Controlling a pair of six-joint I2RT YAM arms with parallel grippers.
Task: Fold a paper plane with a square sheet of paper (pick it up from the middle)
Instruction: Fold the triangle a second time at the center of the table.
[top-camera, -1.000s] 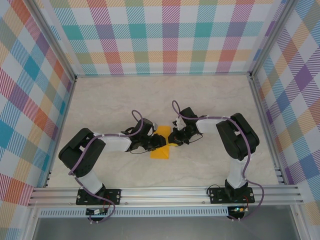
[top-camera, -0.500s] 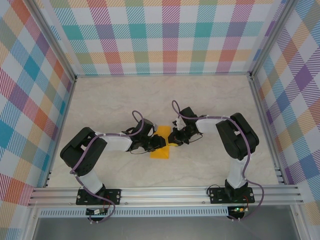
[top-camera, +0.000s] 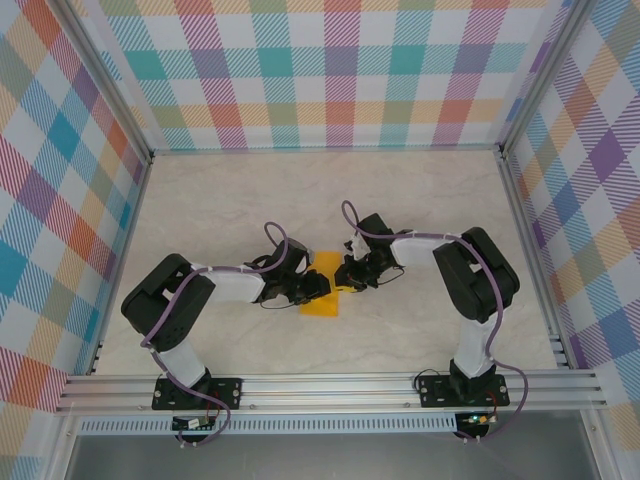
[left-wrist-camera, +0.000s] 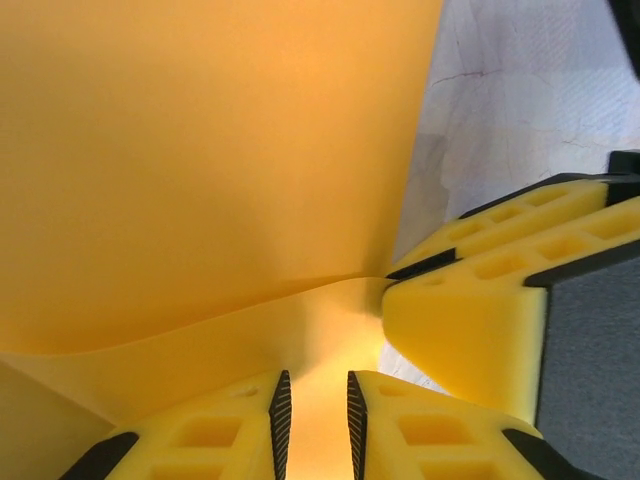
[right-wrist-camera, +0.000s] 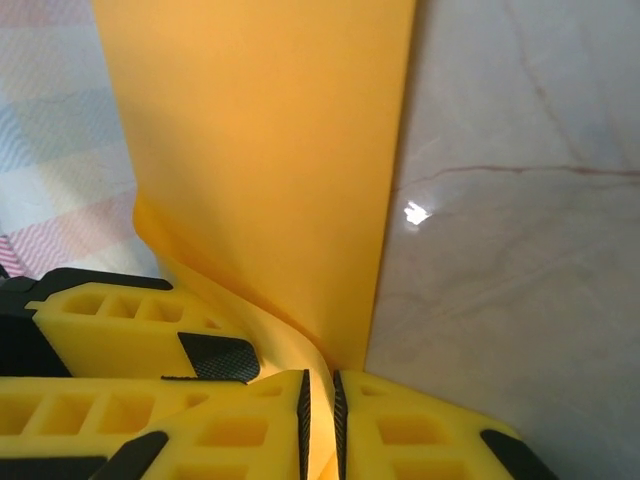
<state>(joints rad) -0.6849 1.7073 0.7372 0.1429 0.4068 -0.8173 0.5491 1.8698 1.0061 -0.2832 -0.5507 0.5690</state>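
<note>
Left wrist, right wrist: both grippers part open at paper (left-wrist-camera: 200, 150) fold.

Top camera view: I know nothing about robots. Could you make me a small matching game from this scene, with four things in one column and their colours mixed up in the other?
Things:
1. square sheet of paper
2. table
3. walls
4. right gripper

Colours:
A. pale marble pattern
B. yellow fingers with black pads
C. plain orange
D. many-coloured checks

Pairs: 1-C, 2-A, 3-D, 4-B
</note>
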